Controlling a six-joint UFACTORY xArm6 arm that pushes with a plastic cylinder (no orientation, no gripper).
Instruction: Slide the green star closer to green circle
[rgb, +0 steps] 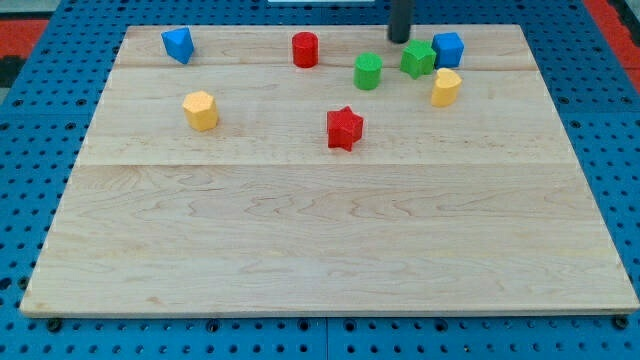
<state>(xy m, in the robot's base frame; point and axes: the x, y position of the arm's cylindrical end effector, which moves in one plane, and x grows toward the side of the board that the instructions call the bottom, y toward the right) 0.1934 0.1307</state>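
Wooden board (330, 240): green star (418, 59) upright, tip (400, 40) beside.

The green star (418, 59) sits flat on the table near the view's top, right of the middle. The green circle (368, 71) is a small round block standing just to its left, a bit lower, with a small gap between them.

The wooden board (320, 240) carries 8 blocks, all in its far half. Far left: blue block (178, 44). Left: yellow block (200, 110). Centre: red cylinder (305, 49), red star (344, 128). Right: green circle (368, 71), green star (418, 59), blue cube (448, 49), yellow block (445, 87).
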